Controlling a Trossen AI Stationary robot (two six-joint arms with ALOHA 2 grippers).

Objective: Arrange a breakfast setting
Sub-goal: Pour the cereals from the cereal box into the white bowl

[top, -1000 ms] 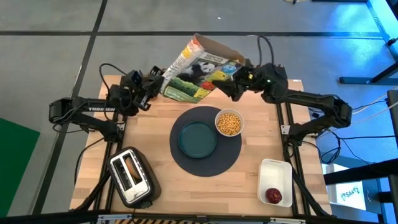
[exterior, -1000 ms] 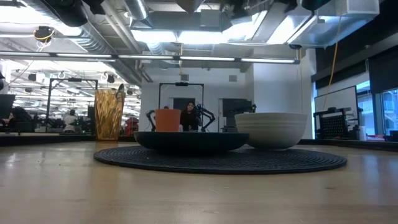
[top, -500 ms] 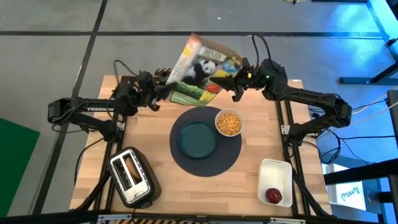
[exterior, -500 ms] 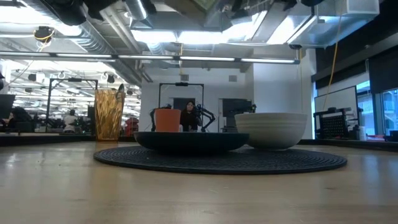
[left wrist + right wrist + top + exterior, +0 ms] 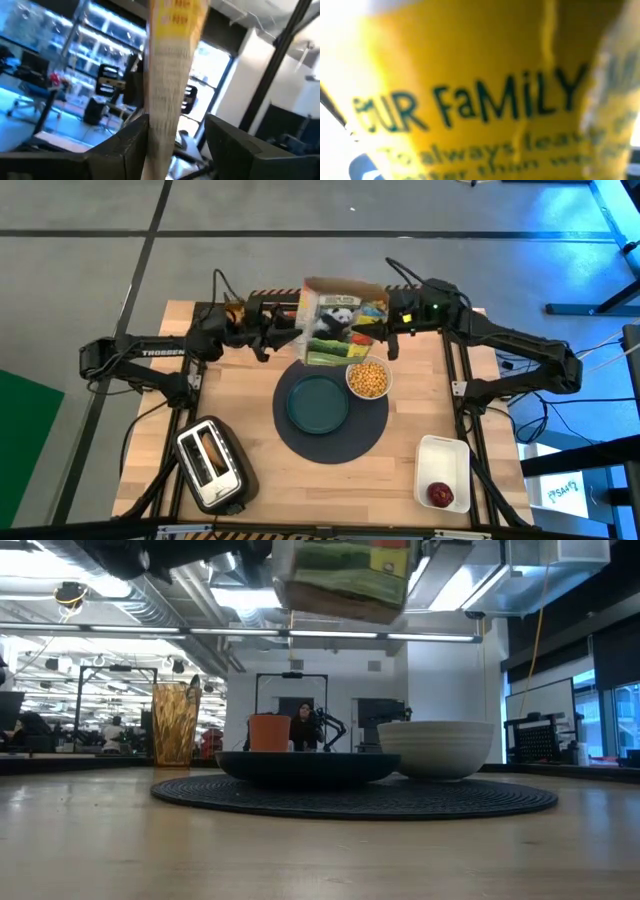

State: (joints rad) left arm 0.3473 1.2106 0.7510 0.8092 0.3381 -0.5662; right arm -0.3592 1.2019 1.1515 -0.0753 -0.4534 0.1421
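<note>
Yellow and green cardboard is filling your working space: you are holding a cereal box with a panda on its face in the air over the far part of the tabletop, between your two arms. Your left end effector is closing on the box from its left side; in the left wrist view its two dark fingers are sitting on either side of the box's narrow edge, not yet closed onto it. Your right end effector is meeting the box at its right side, and the right wrist view is showing only yellow printed cardboard pressed close, so you cannot tell how far its fingers are parted.

Below, the dark-blue mat is lying at mid-tabletop, carrying the teal plate and the white bowl full of yellow cereal, the two just beside each other. In the low view the box is hanging above them, with the amber glass and orange cup standing beyond the mat. The red fruit is resting in the white tray near the right front corner, and the toaster is sitting at front left.
</note>
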